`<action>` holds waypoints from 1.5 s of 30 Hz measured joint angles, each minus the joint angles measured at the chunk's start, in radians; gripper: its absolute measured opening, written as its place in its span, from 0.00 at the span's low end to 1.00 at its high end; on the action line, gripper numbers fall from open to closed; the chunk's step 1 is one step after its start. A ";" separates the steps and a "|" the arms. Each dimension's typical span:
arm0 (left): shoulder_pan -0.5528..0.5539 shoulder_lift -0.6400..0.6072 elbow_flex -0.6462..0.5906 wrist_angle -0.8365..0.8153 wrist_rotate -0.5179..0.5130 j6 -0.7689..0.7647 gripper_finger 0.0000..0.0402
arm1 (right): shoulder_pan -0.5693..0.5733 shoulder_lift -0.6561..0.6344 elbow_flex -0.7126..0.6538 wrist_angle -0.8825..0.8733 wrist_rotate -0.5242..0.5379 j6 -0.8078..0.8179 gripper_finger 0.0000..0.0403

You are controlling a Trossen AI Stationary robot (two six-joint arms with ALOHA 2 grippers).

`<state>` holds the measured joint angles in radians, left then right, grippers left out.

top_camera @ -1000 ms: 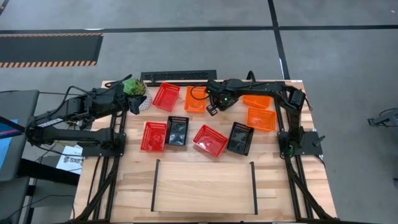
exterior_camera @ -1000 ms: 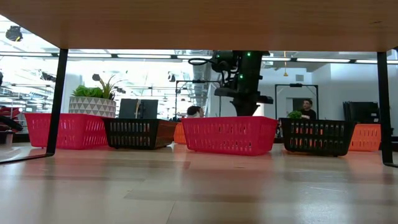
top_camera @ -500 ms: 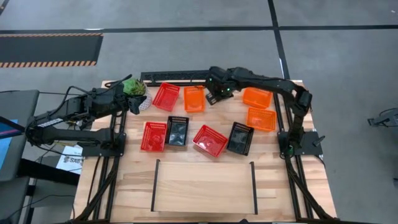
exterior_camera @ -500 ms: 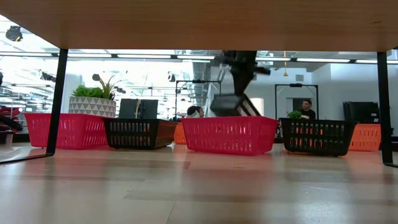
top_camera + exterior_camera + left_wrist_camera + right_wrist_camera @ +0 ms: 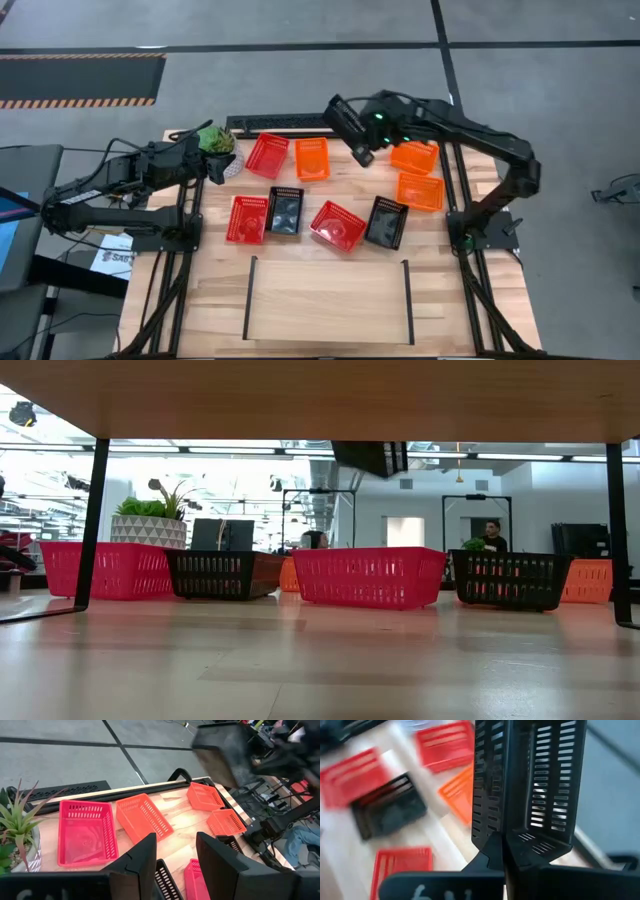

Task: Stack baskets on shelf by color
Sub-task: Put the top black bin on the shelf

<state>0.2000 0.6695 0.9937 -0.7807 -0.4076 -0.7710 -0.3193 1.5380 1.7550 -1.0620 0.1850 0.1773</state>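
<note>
The right pincer (image 5: pixel 362 140) is squeezed tight on the wall of a black basket (image 5: pixel 347 122) and holds it up in the air above the back edge of the table (image 5: pixel 215 300), next to an orange basket (image 5: pixel 312 159). The left pincer (image 5: pixel 214 166) is partly open with nothing in it (it waits by the plant (image 5: pixel 217 141) at the table's back left corner). The shelf (image 5: pixel 328 298) sits at the front edge. Red, black and orange baskets lie across the middle.
</note>
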 joint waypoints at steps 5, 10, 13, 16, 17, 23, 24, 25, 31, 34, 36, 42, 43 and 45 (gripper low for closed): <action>0.000 0.000 0.000 0.000 0.000 0.000 0.31 | 0.151 -0.109 0.000 -0.062 -0.060 -0.193 0.00; 0.000 0.000 0.000 0.000 0.000 0.008 0.31 | 0.324 -0.196 0.000 -0.142 -0.129 -0.300 0.00; 0.000 0.000 0.000 0.000 0.000 0.008 0.31 | 0.443 -0.225 0.000 -0.167 -0.138 -0.361 0.00; 0.000 0.000 0.000 0.000 0.000 0.008 0.31 | 0.562 -0.237 0.000 -0.166 -0.142 -0.418 0.00; 0.000 0.000 0.000 0.000 0.000 0.008 0.31 | 0.598 -0.237 0.000 -0.165 -0.142 -0.434 0.00; 0.000 0.000 0.000 0.000 0.000 0.006 0.31 | 0.771 -0.185 0.000 -0.106 -0.111 -0.415 0.00; 0.000 0.000 0.000 0.000 0.001 0.001 0.31 | 0.794 -0.171 0.000 -0.080 -0.089 -0.419 0.00; 0.000 0.000 0.000 0.000 0.005 0.000 0.31 | 0.813 -0.158 0.000 -0.054 -0.067 -0.431 0.00; 0.000 0.000 0.000 0.000 0.049 -0.045 0.31 | 0.872 -0.104 0.000 -0.040 -0.007 -0.517 0.00; 0.000 0.000 0.000 0.001 0.075 -0.050 0.31 | 0.901 -0.102 0.000 -0.072 -0.002 -0.552 0.00; 0.000 0.000 0.000 0.001 0.081 -0.054 0.31 | 0.932 -0.106 0.000 -0.117 0.000 -0.597 0.00; 0.000 0.009 0.000 0.002 0.071 -0.080 0.31 | 1.019 -0.107 0.000 -0.268 0.039 -0.744 0.00; 0.000 0.012 0.000 0.002 0.071 -0.080 0.31 | 1.028 -0.103 0.000 -0.277 0.055 -0.770 0.00; 0.000 0.011 0.000 0.001 0.071 -0.081 0.31 | 1.042 -0.096 0.000 -0.277 0.082 -0.829 0.00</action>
<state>0.1997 0.6804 0.9939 -0.7799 -0.3367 -0.8516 0.7231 1.4421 1.7550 -1.3390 0.2673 -0.6519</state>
